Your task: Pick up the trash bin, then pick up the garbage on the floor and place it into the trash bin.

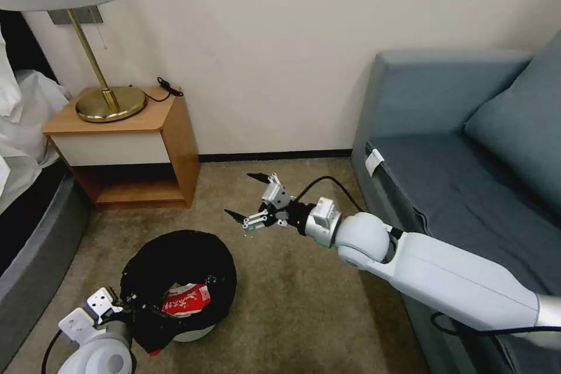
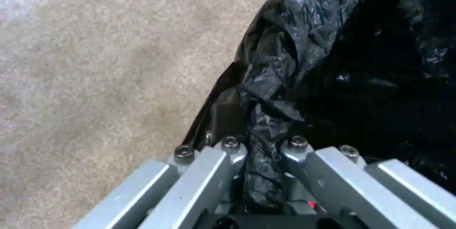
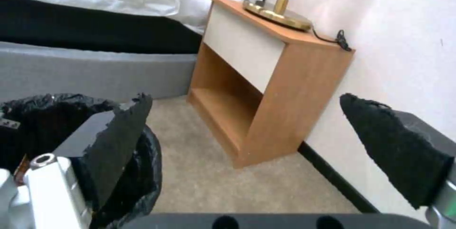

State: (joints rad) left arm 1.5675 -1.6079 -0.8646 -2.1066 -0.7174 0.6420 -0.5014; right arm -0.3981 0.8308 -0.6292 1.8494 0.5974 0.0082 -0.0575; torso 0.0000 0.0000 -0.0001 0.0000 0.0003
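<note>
The small round white plastic trash bin with its crinkly black bag (image 1: 181,280) sits near-left on the beige carpet floor (image 1: 292,304), a crumpled red-and-white packet (image 1: 186,299) already inside. My left hand (image 1: 125,304) is clamped on the bag-covered rim. My right hand (image 1: 252,197) hovers beyond it, fingers apart and empty. I judge more litter must be found next. The packet's white lettering is unreadable.
</note>
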